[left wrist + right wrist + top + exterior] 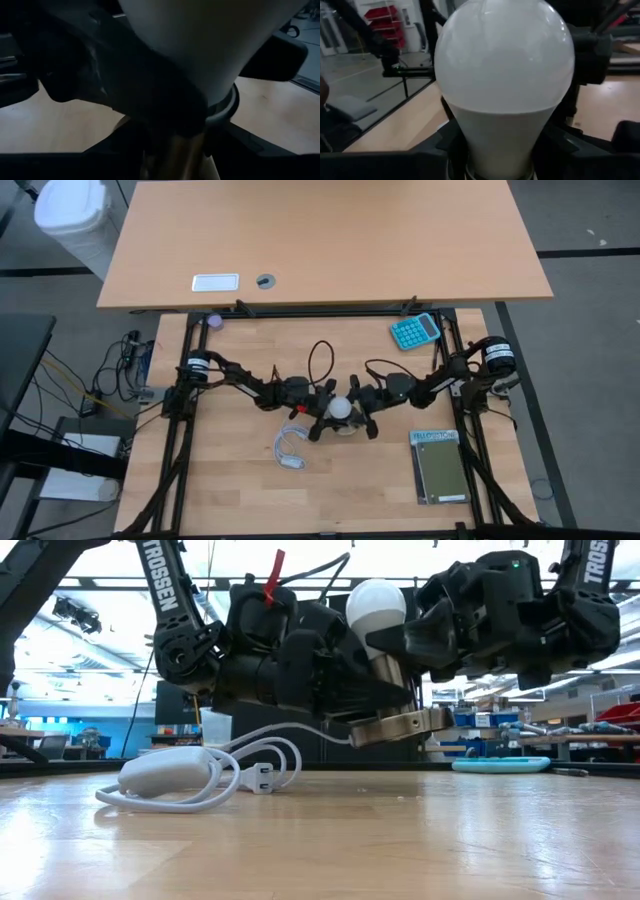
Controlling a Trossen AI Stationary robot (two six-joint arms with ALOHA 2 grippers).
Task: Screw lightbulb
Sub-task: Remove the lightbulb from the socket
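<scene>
The white lightbulb point(343, 408) stands upright in the middle of the table, its dome point(375, 602) on top. Its neck goes down into a round grey socket disc point(400, 727), which hangs tilted above the tabletop. My left gripper point(325, 412) comes in from the table's left and is shut at the socket. My right gripper point(362, 405) comes in from the right and is shut at the bulb's neck. The right wrist view is filled by the bulb point(502, 65). My left gripper holds the socket by its metal barrel, above the disc, reaching in level from the table's left. Its own dark fingers hide the exact place of contact. The disc is lifted clear of the table and tilted. My right gripper has the lightbulb's narrow neck point(500, 145) between its two fingers point(445, 147), low down near the base. The fingers come in level from the table's right. The bulb stands upright, dome up, clear of the table.
A coiled white cable with a switch point(190, 775) lies on the table left of the bulb, toward the near edge. A teal calculator point(415, 330) lies far right, a dark green notebook point(440, 465) near right. A second table point(320, 240) stands behind.
</scene>
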